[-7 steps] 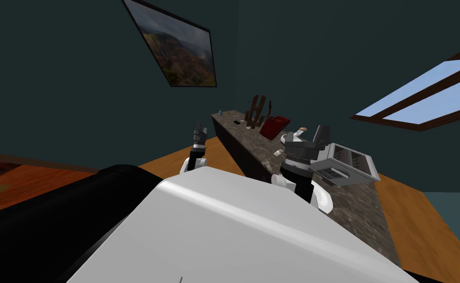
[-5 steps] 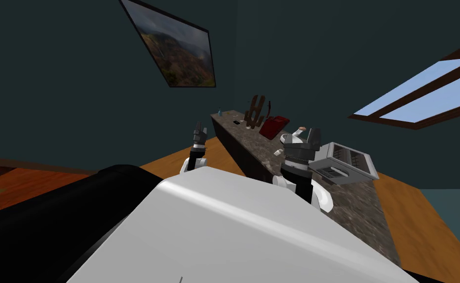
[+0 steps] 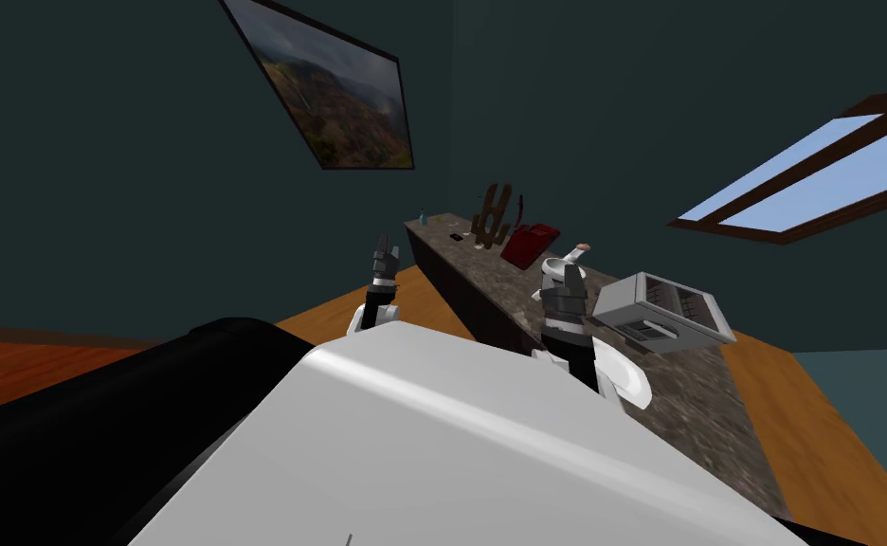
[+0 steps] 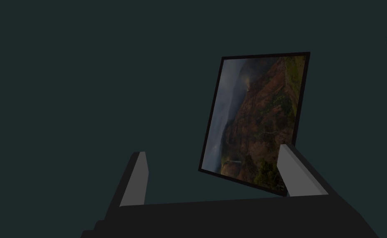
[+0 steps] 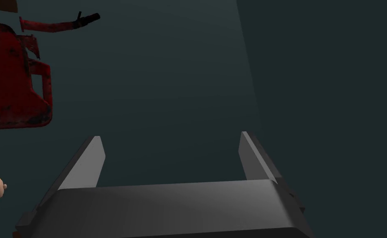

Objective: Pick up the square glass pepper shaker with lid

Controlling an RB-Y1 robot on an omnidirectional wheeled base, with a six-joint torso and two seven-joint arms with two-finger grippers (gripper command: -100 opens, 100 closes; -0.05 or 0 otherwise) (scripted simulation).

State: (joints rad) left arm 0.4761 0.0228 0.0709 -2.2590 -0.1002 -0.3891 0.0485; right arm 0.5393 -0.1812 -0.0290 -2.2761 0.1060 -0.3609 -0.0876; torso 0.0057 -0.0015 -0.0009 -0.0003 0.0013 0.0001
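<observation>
**Grey fingers standing apart, the shaker not yet taken**

The right gripper (image 3: 570,277) is hovering over the near part of the speckled counter (image 3: 707,417), just beside the silver toaster (image 3: 664,313). Its two fingers are standing wide apart and holding nothing. The left gripper (image 3: 385,251) is hanging raised off the counter's end, also spread and empty.

Just beside the right gripper a small pale piece (image 3: 536,296) is lying on the counter. I am judging it to be the pepper shaker, though it is too small to tell surely. Further on a white bottle with a cork (image 3: 565,258) is standing, then a red can (image 3: 530,244), then a brown rack (image 3: 494,216) near the far end.

In the right wrist view the fingers are pointing at the dark wall past the can, not at the shaker. If it is glass, as the task is saying, it is probably handling as light, stiff, slippery and breakable. I am advising to take it on two flat opposite sides, below the lid, pressing gently.
</observation>
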